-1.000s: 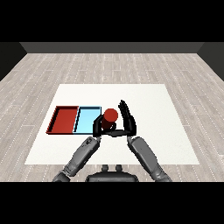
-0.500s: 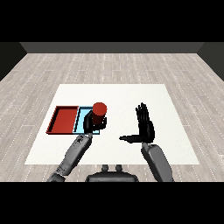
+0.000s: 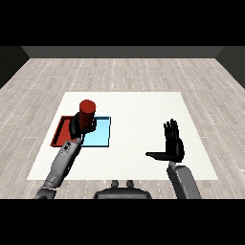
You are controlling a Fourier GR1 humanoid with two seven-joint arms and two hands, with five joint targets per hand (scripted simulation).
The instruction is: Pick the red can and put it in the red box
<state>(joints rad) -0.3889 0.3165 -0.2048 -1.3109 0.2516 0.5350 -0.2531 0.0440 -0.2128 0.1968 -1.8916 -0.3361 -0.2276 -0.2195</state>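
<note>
The red can [image 3: 87, 113] is held upright in my left hand [image 3: 79, 127], whose fingers curl round its lower part. It hangs over the seam between the red tray [image 3: 61, 135] and the light blue tray [image 3: 101, 136], which lie side by side at the table's left. My right hand [image 3: 173, 146] is raised over the table's right half, fingers straight up and thumb stretched out to the left, holding nothing.
The white table [image 3: 139, 110] ends close behind the trays and at the front near my forearms. Grey plank floor surrounds it.
My left hand has carried the red can leftward, from over the light blue tray to the edge of the red tray. My right hand has moved further right and stays open.
</note>
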